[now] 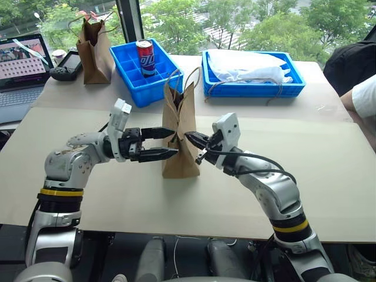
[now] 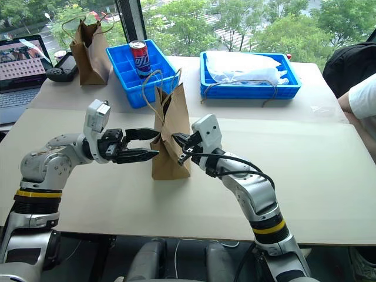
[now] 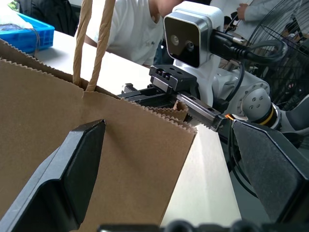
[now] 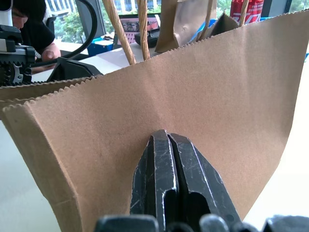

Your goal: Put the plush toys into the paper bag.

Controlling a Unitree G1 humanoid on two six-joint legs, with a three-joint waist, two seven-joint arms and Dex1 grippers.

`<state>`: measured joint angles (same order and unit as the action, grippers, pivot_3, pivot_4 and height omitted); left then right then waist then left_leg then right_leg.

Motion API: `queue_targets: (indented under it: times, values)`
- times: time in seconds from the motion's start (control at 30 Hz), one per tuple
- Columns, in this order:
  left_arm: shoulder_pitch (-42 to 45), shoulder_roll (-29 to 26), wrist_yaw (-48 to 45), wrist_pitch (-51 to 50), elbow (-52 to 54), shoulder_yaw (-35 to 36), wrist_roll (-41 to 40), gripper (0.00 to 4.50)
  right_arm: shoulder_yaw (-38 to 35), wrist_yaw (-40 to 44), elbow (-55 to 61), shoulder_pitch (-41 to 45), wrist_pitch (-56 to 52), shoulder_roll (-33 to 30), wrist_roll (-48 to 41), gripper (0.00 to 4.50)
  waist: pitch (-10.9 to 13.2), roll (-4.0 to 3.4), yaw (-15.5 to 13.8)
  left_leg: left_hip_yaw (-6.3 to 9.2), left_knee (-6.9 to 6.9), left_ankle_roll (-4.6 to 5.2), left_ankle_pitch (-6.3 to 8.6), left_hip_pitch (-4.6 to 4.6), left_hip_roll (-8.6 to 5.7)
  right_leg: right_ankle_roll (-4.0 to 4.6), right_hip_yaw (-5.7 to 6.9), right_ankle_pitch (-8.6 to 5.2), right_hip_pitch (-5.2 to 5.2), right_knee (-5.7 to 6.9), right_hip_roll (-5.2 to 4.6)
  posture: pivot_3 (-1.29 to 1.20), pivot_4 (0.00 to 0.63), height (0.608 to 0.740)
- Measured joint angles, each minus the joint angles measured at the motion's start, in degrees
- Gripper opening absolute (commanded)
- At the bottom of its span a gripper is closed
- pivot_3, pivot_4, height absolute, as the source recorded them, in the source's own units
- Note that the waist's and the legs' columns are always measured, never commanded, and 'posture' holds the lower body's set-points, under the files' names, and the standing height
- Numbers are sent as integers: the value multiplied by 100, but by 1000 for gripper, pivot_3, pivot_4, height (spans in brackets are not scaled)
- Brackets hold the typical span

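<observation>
At mid-worktop, both pincers flank the standing paper bag (image 1: 180,136).

Right of the bag, the right pincer (image 1: 192,138) is pressed together, tips at the bag's upper side panel; whether paper is nipped between them cannot be told. Left of the bag, the left pincer (image 1: 167,144) is spread wide, one finger either side of the bag's near edge, holding nothing. No plush toy can be made out around the bag. Judged: the bag is light, thin kraft, creasing readily and prone to tip; best taken at the serrated rim or twine handles (image 1: 181,80). Bare worktop (image 1: 329,176) lies right of and in front of the bag; behind it a blue bin (image 1: 130,70) holding a can (image 1: 144,57) limits reach.
</observation>
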<state>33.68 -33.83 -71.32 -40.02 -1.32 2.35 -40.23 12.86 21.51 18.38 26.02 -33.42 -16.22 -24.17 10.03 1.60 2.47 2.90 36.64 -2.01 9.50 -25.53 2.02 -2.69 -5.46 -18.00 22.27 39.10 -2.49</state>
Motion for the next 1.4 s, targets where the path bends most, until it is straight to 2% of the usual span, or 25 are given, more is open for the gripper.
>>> queue_targets:
  times: [0.33, 0.87, 1.17, 1.4]
  values:
    - [0, 162, 152, 115, -14, -121, 191, 4500, -4, 108, 321, 0, -568, 122, -121, 17, 0, 0, 4, 0, 0, 0, 0, 2, 0, 0, 0, 0, 0, 4, 0, 0, 150, 707]
    - [197, 617, 317, 120, 86, -114, 179, 4500, 25, 98, 402, 217, -853, 331, -72, 17, 0, 0, 13, 1, 0, 0, 0, 3, 0, 0, 0, 0, 1, 5, 1, 0, 150, 707]
    - [-216, -284, 182, 433, 224, -114, 535, 4500, 33, 179, 402, 271, -864, 384, -58, 17, 0, -1, 11, 0, 0, 0, 0, 5, 1, 1, 0, 0, 1, 5, 0, 0, 150, 707]
    - [-329, -279, 491, 508, 319, -66, 643, 4500, 61, 347, 227, 441, -807, 497, 41, 17, 0, -1, -1, 0, 0, 0, 0, 5, 1, 1, 1, 0, 0, 6, 0, 0, 150, 707]
